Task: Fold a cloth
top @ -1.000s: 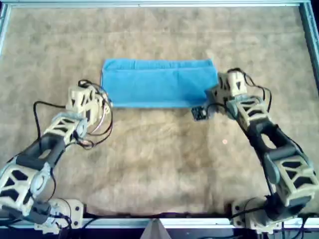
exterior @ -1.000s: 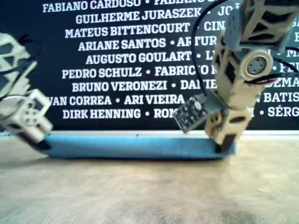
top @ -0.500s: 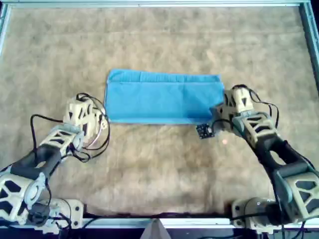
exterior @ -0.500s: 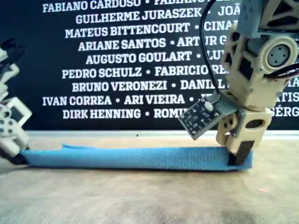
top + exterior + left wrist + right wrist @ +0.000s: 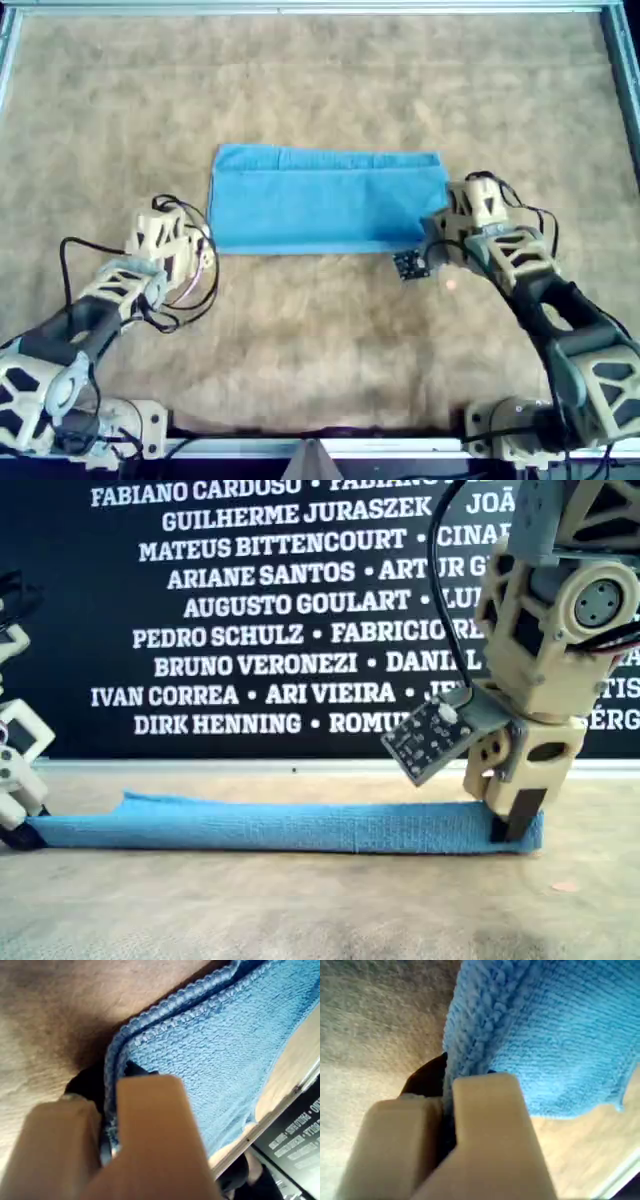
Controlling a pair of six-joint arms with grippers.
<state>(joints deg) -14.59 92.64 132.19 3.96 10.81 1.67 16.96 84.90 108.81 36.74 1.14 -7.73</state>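
The light blue cloth (image 5: pixel 325 200) lies flat on the brown mat as a wide, folded band, two layers thick at its edges. My left gripper (image 5: pixel 207 245) is shut on its near corner at the overhead view's left; the wrist view shows the doubled hem (image 5: pixel 150 1015) clamped in the gripper (image 5: pixel 112 1110). At the overhead view's right, my right gripper (image 5: pixel 445 218) is shut on the other end of the cloth, whose thick edge (image 5: pixel 480 1015) runs into the gripper (image 5: pixel 447 1105). In the exterior view the cloth (image 5: pixel 290 825) stretches low between the left gripper (image 5: pixel 22 832) and the right gripper (image 5: pixel 510 825).
The brown felt mat (image 5: pixel 320 340) covers the table inside a metal frame (image 5: pixel 300 8). A black banner (image 5: pixel 250 610) with white names stands behind the table. A small camera board (image 5: pixel 408 264) juts from the right wrist beside the cloth.
Both grippers have dragged the cloth towards the arm bases, down in the overhead view and closer in the exterior view. Most of that shift came early; both stay shut on it.
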